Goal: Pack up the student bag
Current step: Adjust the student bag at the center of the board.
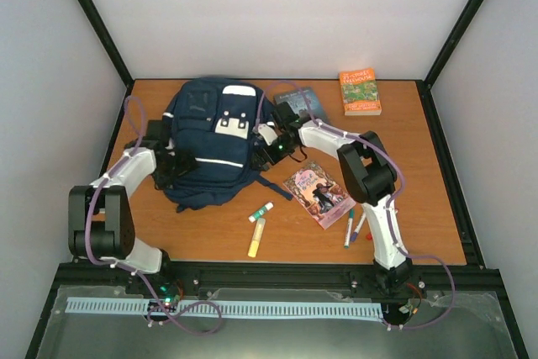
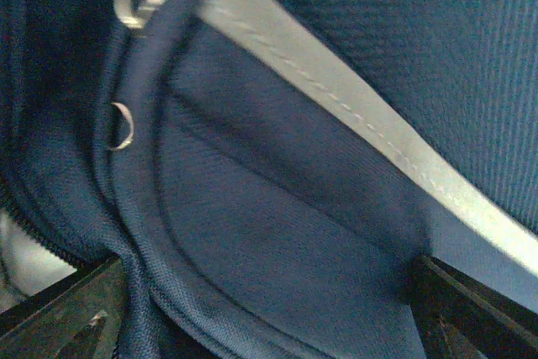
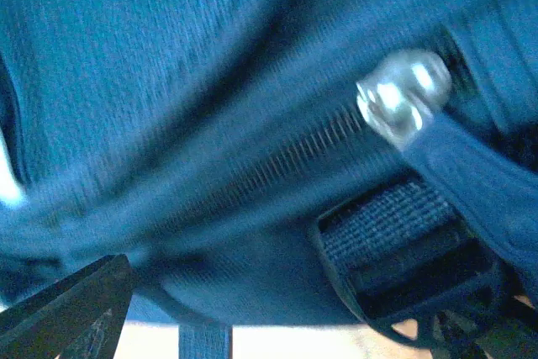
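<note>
Packing has not begun: on the table [image 1: 420,208], nearer than the bag [image 1: 210,136], lie a yellow marker [image 1: 255,239] and a green glue stick. To the bag's right on that near side are a pink book [image 1: 319,194] and two pens [image 1: 354,228]. None of them is in the bag.

The navy bag lies flat, left of the table's middle, with an arm on each flank. The left end effector [image 1: 172,166] presses at its left side with jaws spread wide. Between them is bag cloth below a white stripe [image 2: 336,81], apparently unpinched. The right end effector [image 1: 276,147] is at the bag's right side, its jaws also apart and gripping nothing. The right wrist view, somewhat blurred, shows a metal zipper pull [image 3: 402,97], the zipper teeth [image 3: 315,145] and a black buckle [image 3: 403,271].

The step looks to be opening the bag. To do it well, the right end effector should close squarely on the metal pull rather than on the strap or buckle. It should then draw along the line of the teeth while the left one pins the cloth so the bag does not slide.

Beyond the bag, to its right, are a dark book [image 1: 303,101] and, farther right, an orange book [image 1: 360,92].
</note>
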